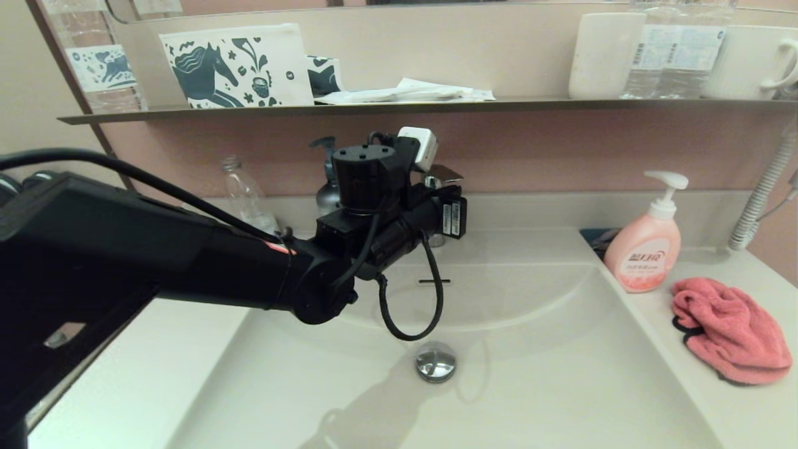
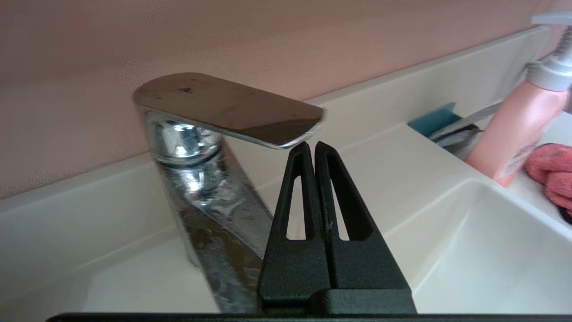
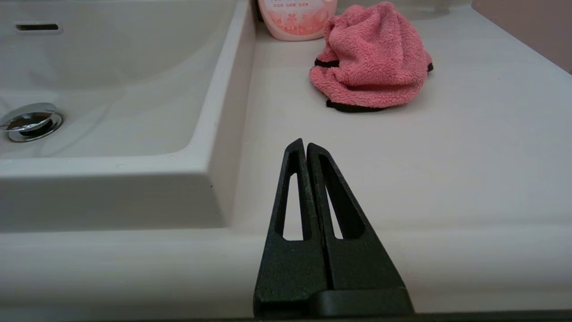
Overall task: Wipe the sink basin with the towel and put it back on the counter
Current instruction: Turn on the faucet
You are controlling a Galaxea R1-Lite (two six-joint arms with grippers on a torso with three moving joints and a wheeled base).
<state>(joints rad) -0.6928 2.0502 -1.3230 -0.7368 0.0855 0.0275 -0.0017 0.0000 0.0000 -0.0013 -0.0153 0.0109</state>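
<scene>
The towel (image 1: 730, 329) is lying bunched on the tabletop (image 1: 717, 399) to the right of the sink basin (image 1: 530, 386), just beside the pink soap bottle (image 1: 645, 246) and well apart from the left hand (image 2: 311, 145). That hand is hovering up at the back of the basin, its fingers (image 2: 300, 188) pressed together and gripping nothing, the tips sitting just under the front edge of the chrome faucet (image 2: 214, 134) lever; whether they are touching the lever cannot be told. In the head view the left arm is reaching in from the left across the basin, and its wrist is hiding most of the faucet, while the drain plug (image 1: 436, 363) and the overflow slot (image 1: 434, 281) are showing below it.

The left wrist view is giving what the head view is hiding: the faucet lever and spout close up, the shut fingertips under the lever, and a blue tray (image 2: 435, 120) behind the soap bottle, with a corner of the towel showing at the edge.

The right hand (image 3: 305, 145), out of sight in the head view, is showing only in its own wrist view. It is hanging low at the front edge of the tabletop, fingers closed together with nothing between them, pointing toward the towel, which is lying apart from it further back on the tabletop near the soap bottle.
</scene>
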